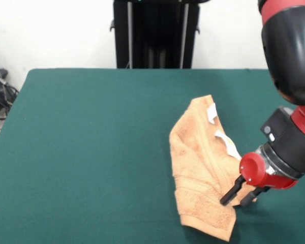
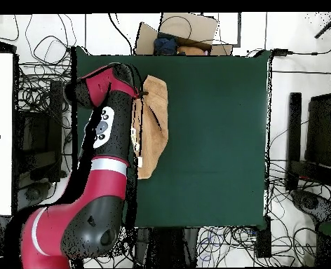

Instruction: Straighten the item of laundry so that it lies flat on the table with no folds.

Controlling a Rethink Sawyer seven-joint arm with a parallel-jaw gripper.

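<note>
The peach-orange towel lies on the green table at the right, folded over on itself into a long narrow strip. Two white tags show along its right side, and a woven band crosses its near end. My gripper is low at the towel's near right edge. Its two black fingers stand apart, one over the cloth and one just off its edge. In the overhead view the towel lies left of the table's middle, with the arm covering its left side and the gripper near its upper end.
The robot's black pedestal stands behind the table's far edge. Cables and equipment lie off the table's left side. The green table stretches wide to the right of the towel in the overhead view.
</note>
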